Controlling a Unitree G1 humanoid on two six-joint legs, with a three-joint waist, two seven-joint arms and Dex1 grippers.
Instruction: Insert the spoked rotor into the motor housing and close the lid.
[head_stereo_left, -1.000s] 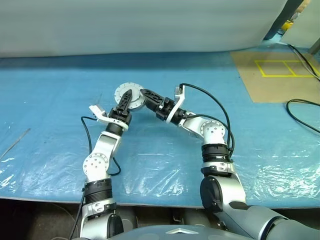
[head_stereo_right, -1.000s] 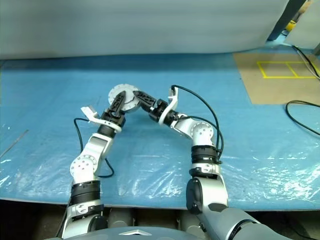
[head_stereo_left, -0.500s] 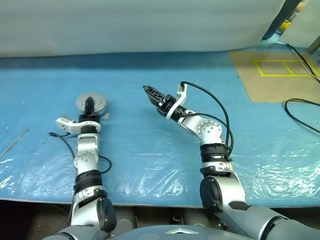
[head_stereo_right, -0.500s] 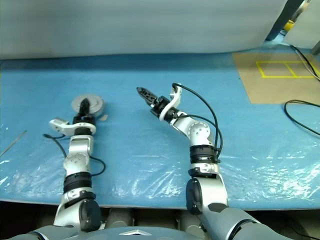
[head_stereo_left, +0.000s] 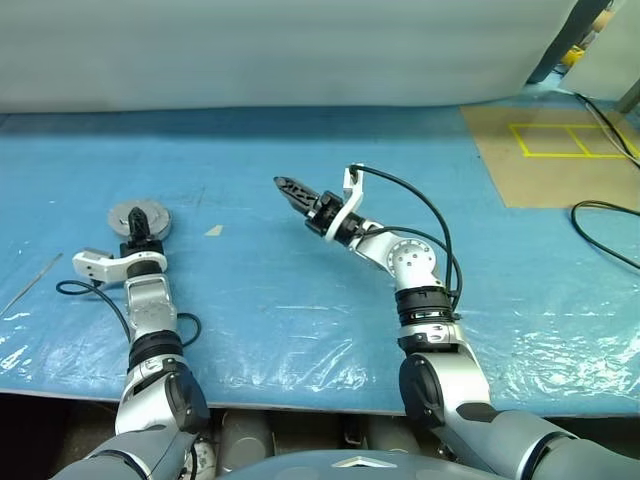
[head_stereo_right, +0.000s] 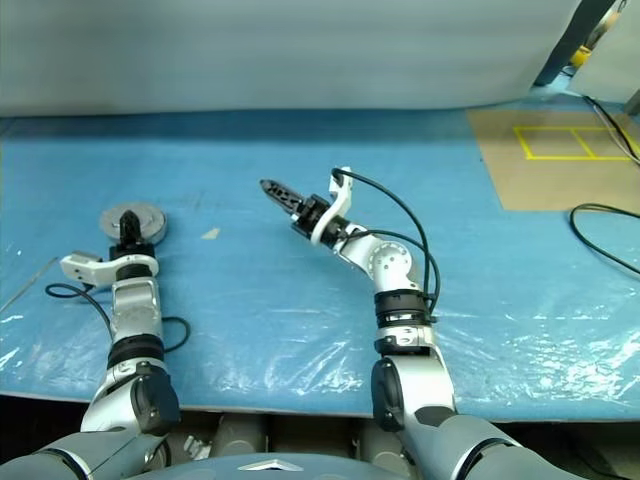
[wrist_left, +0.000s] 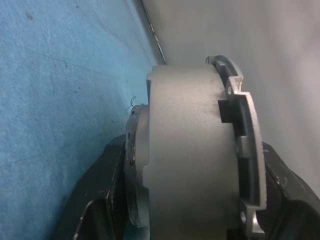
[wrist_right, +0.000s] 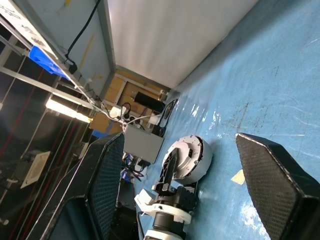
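Motor housing (head_stereo_left: 137, 216) gripped by the left gripper (head_stereo_left: 141, 222) at the left side of the blue table (head_stereo_left: 300, 280).
Largest to smallest: the blue plastic-covered table spans the scene; the right gripper (head_stereo_left: 285, 185) hangs above its middle, fingers spread wide with nothing between them, well apart from the housing; the round silver housing sits clamped between the left fingers (wrist_left: 107, 200), at the table surface; a small tan scrap (head_stereo_left: 214, 230) lies on the sheet between the two grippers.

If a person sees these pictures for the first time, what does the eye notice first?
First, the left gripper on the blue table, gripping the round silver motor housing far on the robot's left side. Next, the right gripper, open and empty, raised above the table's middle.
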